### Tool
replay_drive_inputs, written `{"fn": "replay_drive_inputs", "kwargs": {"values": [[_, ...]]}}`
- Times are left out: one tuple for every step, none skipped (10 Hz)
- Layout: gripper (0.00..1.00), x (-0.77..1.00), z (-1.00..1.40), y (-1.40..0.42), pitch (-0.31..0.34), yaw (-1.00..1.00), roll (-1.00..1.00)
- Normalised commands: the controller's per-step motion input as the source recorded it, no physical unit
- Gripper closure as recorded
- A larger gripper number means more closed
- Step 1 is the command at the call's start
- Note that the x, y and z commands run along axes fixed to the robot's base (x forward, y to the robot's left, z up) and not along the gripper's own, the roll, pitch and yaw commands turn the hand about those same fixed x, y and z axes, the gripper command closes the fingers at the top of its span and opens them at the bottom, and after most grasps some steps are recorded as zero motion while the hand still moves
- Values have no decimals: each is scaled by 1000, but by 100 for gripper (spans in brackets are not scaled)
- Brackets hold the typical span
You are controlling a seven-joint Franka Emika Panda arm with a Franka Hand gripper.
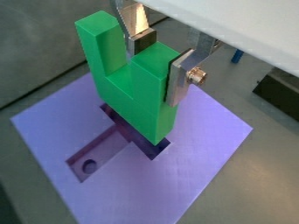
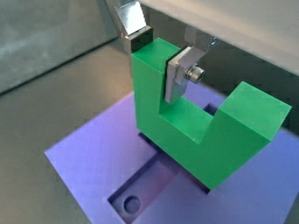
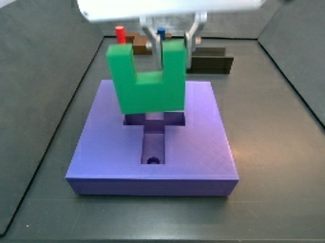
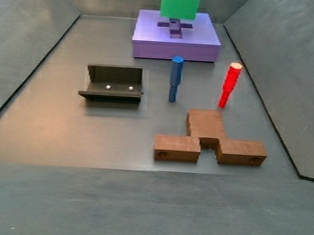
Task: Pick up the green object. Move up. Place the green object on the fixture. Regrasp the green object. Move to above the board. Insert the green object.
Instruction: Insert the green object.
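Observation:
The green object [image 1: 128, 87] [image 2: 187, 122] is a bright green U-shaped piece held upright, prongs up, in my gripper [image 1: 160, 61] [image 2: 160, 59]. The jaws are shut on one prong: a silver finger [image 2: 179, 77] lies flat on its near face and the dark pad [image 2: 138, 39] sits at its far side. The green object [image 3: 146, 85] [image 4: 180, 1] hangs low over the cross-shaped recess [image 3: 154, 128] of the lavender board [image 3: 191, 142] [image 4: 205, 42] [image 1: 198, 184]. Its base does not touch the recess. The fixture [image 4: 112, 84] stands apart on the floor, with nothing in it.
A blue peg [image 4: 175, 79] and a red peg [image 4: 230, 84] stand upright on the floor in front of the board. Orange-brown blocks [image 4: 210, 143] lie nearer the front edge. Grey walls enclose the floor on both sides.

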Motion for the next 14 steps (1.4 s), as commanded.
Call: {"fn": "replay_drive_inputs", "kwargs": {"values": [[100, 86, -269, 0, 0, 0, 164], [100, 0, -257, 0, 0, 0, 76], [100, 111, -91, -63, 4, 0, 63], [100, 154, -23, -14, 20, -37, 30], [100, 209, -31, -157, 31, 0, 26], [100, 254, -54, -160, 41, 0, 73], [100, 154, -123, -11, 19, -17, 70], [100, 83, -151, 0, 0, 0, 43], [100, 3, -151, 0, 1, -6, 110], [100, -49, -131, 0, 3, -57, 74], [100, -140, -154, 0, 0, -86, 7], [100, -254, -169, 0, -3, -14, 0], [100, -249, -123, -9, 0, 0, 23], [100, -266, -109, -11, 4, -11, 93]]}}
